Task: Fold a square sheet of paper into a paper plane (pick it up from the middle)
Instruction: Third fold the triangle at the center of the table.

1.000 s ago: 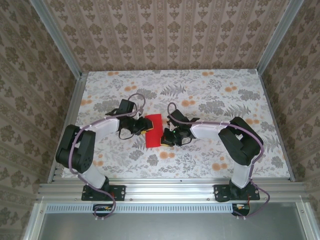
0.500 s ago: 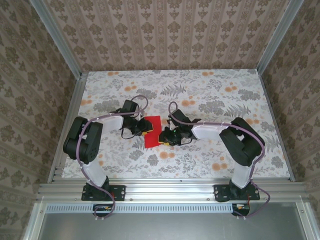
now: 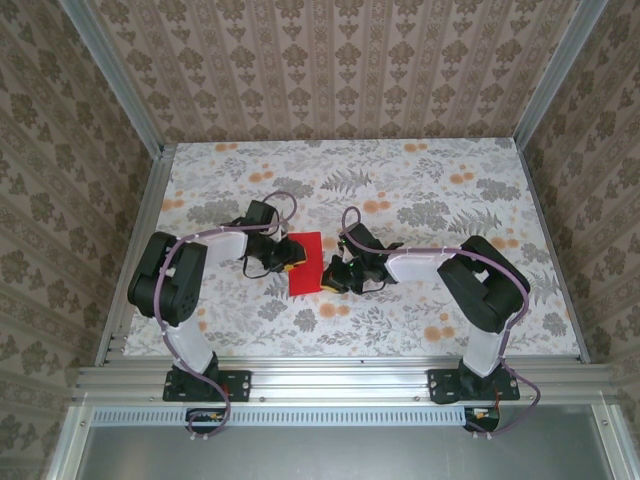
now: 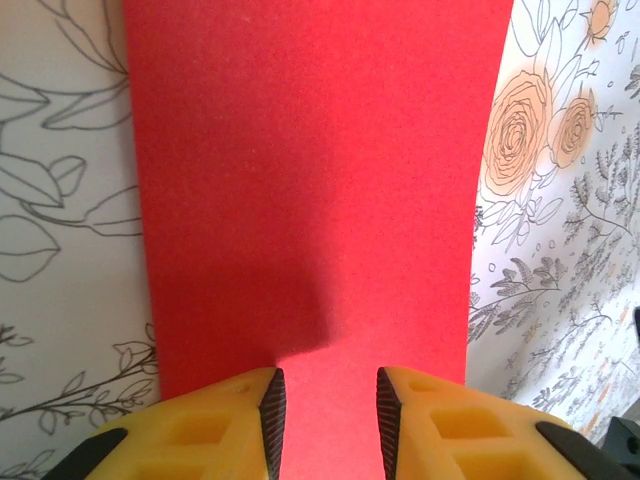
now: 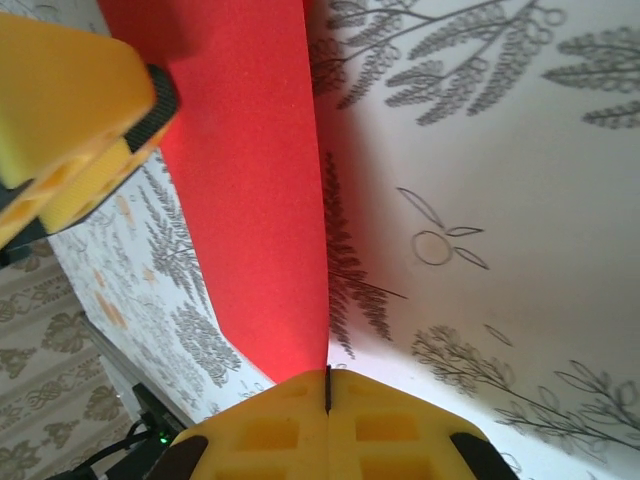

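Observation:
The square sheet of paper (image 3: pixel 305 263) lies on the flowered table between my two grippers, showing as a plain red rectangle. In the left wrist view the paper (image 4: pixel 310 170) spreads flat under my left gripper (image 4: pixel 328 412), whose yellow jaws stand apart over its near edge with nothing between them. My left gripper (image 3: pixel 289 258) is at the sheet's left side. My right gripper (image 3: pixel 329 274) is at its right side. In the right wrist view the paper's (image 5: pixel 250 200) edge runs straight into the seam of my right gripper (image 5: pixel 328 385), which is shut on it. That edge is lifted, with a shadow beneath.
The left gripper's yellow finger (image 5: pixel 70 110) shows beyond the sheet in the right wrist view. Patterned walls and aluminium rails (image 3: pixel 150 200) bound the table. Both arms' cables loop above the wrists.
The left arm's elbow swung inward and its gripper settled over the sheet's left edge. The red sheet still looks tall and narrow. The right gripper shifted slightly and stays at the right edge.

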Motion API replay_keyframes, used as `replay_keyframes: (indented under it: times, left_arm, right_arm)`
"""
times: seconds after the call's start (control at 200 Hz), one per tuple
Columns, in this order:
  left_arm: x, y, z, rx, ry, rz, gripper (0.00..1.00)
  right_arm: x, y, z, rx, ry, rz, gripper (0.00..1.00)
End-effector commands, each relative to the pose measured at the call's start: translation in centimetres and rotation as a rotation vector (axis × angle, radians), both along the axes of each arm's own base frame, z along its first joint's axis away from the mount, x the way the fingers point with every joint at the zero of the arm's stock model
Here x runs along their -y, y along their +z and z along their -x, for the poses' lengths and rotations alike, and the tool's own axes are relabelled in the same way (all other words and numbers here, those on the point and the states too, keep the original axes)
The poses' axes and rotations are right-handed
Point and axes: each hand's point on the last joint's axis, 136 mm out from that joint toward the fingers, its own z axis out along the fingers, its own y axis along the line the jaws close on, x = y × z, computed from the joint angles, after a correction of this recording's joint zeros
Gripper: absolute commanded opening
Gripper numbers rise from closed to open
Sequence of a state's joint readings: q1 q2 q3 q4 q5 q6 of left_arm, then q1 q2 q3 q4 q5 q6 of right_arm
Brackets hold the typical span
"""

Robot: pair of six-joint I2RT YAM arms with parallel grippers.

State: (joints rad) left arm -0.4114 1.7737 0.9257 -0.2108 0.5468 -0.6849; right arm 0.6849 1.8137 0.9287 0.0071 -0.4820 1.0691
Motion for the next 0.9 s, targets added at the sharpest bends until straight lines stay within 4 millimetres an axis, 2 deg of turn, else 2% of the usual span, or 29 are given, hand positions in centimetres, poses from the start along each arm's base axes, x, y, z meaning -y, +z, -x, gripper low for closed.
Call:
replay_keyframes:
  times: [0.0, 0.145, 0.335, 0.625, 0.895]
  left_arm:
    - [0.0, 2.3, -1.7, 0.076, 0.001, 0.034, 0.37]
    - [-0.6, 2.3, -2.7, 0.089, 0.026, 0.041, 0.38]
    - [-0.6, 0.7, -2.7, 0.055, 0.026, 0.042, 0.36]
    - [-1.4, -2.2, -1.0, -0.022, 0.018, -0.019, 0.32]
    - [-1.6, -2.5, -0.6, -0.03, 0.012, -0.038, 0.31]
  right_arm:
    - [0.9, 0.6, 0.3, -0.002, 0.037, 0.057, 0.0]
    - [1.1, 0.3, 1.2, -0.027, 0.106, 0.089, 0.0]
    - [0.7, 0.6, 0.7, -0.019, 0.114, 0.077, 0.0]
    - [-1.1, 1.9, -1.6, 0.012, 0.046, 0.01, 0.0]
    - [-2.8, 2.8, -4.0, 0.048, -0.005, -0.045, 0.01]
